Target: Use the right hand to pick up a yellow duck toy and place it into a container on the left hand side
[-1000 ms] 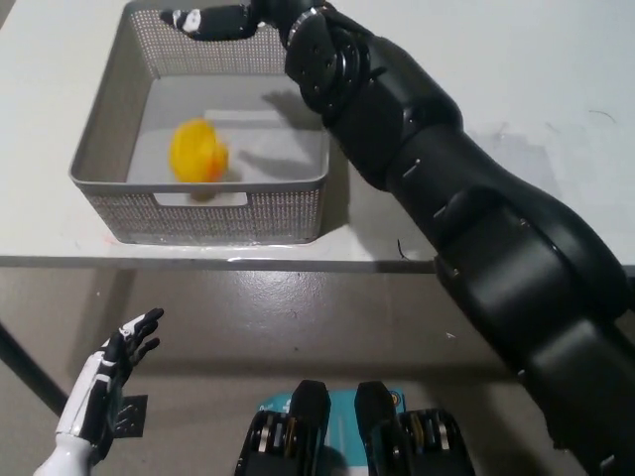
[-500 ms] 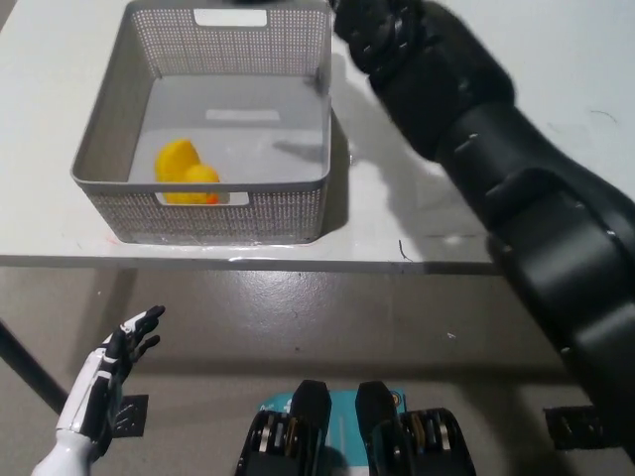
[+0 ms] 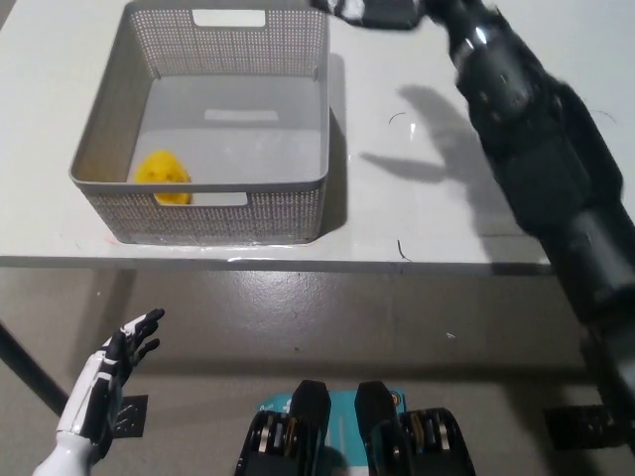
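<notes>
Right hand (image 3: 372, 12) at top edge, grip not discernible, holding nothing visible; yellow duck toy (image 3: 164, 176) lying inside grey container (image 3: 223, 213).

Perforated grey mesh container (image 3: 213, 213), matt white table (image 3: 417, 223)

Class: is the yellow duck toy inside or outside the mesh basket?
Inside: the yellow duck toy lies on the mesh basket floor, against its near-left wall.

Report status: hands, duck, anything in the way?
Right hand empty at top edge, past the basket. Left hand idle, low. Duck inside basket. Nothing blocking.
</notes>
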`<action>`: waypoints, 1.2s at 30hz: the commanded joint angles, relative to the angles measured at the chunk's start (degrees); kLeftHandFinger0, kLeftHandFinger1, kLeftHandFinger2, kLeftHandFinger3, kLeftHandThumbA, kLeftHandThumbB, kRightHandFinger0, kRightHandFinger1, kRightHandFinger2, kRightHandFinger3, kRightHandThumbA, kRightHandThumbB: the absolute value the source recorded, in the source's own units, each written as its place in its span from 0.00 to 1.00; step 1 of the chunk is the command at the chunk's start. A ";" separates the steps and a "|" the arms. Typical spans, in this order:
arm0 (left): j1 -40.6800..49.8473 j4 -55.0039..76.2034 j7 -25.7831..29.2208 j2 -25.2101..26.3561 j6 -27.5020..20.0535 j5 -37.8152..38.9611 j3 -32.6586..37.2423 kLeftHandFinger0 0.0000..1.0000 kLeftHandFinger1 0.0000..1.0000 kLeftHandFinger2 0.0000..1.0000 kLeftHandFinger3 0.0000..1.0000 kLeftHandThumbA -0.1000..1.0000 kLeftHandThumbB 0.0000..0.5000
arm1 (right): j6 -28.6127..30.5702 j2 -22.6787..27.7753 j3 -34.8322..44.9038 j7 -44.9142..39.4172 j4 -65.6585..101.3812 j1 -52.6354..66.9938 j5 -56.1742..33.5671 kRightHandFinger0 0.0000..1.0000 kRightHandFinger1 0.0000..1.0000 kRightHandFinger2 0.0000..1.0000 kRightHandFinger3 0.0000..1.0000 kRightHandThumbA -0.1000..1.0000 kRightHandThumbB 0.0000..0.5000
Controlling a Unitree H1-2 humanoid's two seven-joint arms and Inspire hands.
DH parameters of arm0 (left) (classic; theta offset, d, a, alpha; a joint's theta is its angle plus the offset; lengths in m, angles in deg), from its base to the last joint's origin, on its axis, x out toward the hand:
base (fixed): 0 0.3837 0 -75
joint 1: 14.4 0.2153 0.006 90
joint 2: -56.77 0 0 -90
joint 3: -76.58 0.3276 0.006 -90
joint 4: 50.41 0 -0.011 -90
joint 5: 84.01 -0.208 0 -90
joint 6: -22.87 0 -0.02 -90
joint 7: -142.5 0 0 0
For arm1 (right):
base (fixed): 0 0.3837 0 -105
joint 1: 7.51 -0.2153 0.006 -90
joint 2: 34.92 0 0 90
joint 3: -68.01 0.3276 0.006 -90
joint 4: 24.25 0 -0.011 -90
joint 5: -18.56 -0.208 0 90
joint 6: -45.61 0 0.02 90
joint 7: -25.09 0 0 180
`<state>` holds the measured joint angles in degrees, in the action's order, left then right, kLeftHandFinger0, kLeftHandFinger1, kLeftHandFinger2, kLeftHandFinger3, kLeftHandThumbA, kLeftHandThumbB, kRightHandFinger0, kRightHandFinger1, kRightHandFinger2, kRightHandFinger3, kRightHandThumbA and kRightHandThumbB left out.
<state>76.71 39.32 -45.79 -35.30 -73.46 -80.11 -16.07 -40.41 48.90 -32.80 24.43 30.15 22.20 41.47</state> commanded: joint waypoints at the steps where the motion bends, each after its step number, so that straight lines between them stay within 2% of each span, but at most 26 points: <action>1: -1.61 2.49 -0.58 1.71 0.54 -0.17 -0.48 1.00 1.00 1.00 1.00 1.00 0.51 | -5.15 8.40 14.54 -4.48 52.14 17.47 -22.03 1.00 1.00 1.00 1.00 1.00 0.84; 3: -1.96 2.15 -0.58 1.70 0.75 0.11 -0.63 1.00 1.00 1.00 1.00 1.00 0.53 | -4.30 7.61 15.44 -4.35 55.81 23.39 -29.07 1.00 1.00 1.00 1.00 1.00 0.90; 4: -2.11 2.16 -0.49 1.69 1.06 0.25 -0.77 1.00 1.00 1.00 1.00 1.00 0.57 | -3.81 7.45 15.38 -4.32 56.68 25.33 -30.55 1.00 1.00 1.00 1.00 1.00 0.93; 5: -2.15 2.22 -0.44 1.66 1.30 0.42 -0.89 1.00 1.00 1.00 1.00 1.00 0.57 | -2.64 7.52 15.10 -4.41 57.21 27.48 -31.44 1.00 1.00 1.00 1.00 1.00 0.95; 13: -3.46 2.04 -1.01 1.63 2.49 2.04 -1.15 1.00 1.00 1.00 1.00 1.00 0.56 | 5.35 8.17 13.42 -7.87 55.51 43.06 -38.72 1.00 1.00 1.00 1.00 1.00 0.99; 15: -3.92 1.78 -0.77 1.43 2.10 2.07 -1.31 1.00 1.00 1.00 1.00 1.00 0.56 | 7.58 7.02 13.34 -8.44 53.33 47.55 -39.75 1.00 1.00 1.00 1.00 1.00 0.92; 19: -4.10 1.65 -0.66 1.47 1.62 2.60 -1.78 1.00 1.00 1.00 1.00 1.00 0.62 | 11.79 3.99 11.14 -7.72 49.18 51.19 -35.76 1.00 1.00 1.00 1.00 1.00 0.87; 21: -4.09 1.55 -0.59 1.25 1.45 3.27 -2.14 1.00 1.00 1.00 1.00 1.00 0.68 | 13.99 1.93 10.21 -8.04 46.43 52.32 -36.09 1.00 1.00 1.00 1.00 1.00 0.83; 23: -3.99 1.11 -0.71 1.11 0.41 3.66 -2.34 1.00 1.00 1.00 1.00 1.00 0.68 | 15.96 -0.99 9.90 -6.70 42.94 53.78 -34.72 1.00 1.00 1.00 1.00 1.00 0.78; 25: -3.98 0.90 -0.68 1.01 0.17 3.72 -2.42 1.00 1.00 1.00 1.00 1.00 0.66 | 17.68 -2.25 9.87 -6.75 39.72 53.84 -34.49 1.00 1.00 1.00 1.00 1.00 0.77; 26: -3.89 0.76 -0.76 1.00 -0.09 3.85 -2.43 1.00 1.00 1.00 1.00 1.00 0.63 | 18.35 -2.93 9.98 -6.92 37.90 53.82 -34.80 1.00 1.00 1.00 1.00 1.00 0.81; 30: -3.86 0.60 -0.61 1.05 -0.09 3.84 -2.60 1.00 1.00 1.00 1.00 1.00 0.63 | 21.48 -5.03 9.83 -8.42 31.38 53.39 -35.90 1.00 1.00 1.00 1.00 1.00 0.74; 31: -3.82 0.67 -0.56 1.06 -0.14 3.86 -2.66 1.00 1.00 1.00 1.00 1.00 0.61 | 22.25 -5.59 9.62 -8.78 29.35 53.20 -35.64 1.00 1.00 1.00 1.00 1.00 0.72; 33: -4.13 0.08 -0.74 0.95 -0.78 4.08 -2.60 1.00 1.00 1.00 1.00 1.00 0.54 | 22.42 -6.54 9.79 -10.46 25.68 52.69 -37.63 1.00 1.00 1.00 1.00 1.00 0.59; 34: -4.15 -0.11 -0.68 0.78 -0.96 3.88 -2.46 1.00 1.00 1.00 1.00 1.00 0.54 | 22.71 -6.91 10.12 -10.02 23.43 52.37 -37.01 1.00 1.00 1.00 1.00 1.00 0.57; 36: -3.82 0.16 -0.38 0.59 -0.58 3.43 -2.32 1.00 1.00 1.00 1.00 1.00 0.52 | 22.90 -7.35 10.75 -9.57 20.35 51.73 -36.49 1.00 1.00 1.00 1.00 1.00 0.65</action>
<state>74.51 39.05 -45.80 -35.28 -71.97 -78.13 -17.23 -28.44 43.53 -24.05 18.05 57.79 76.79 11.97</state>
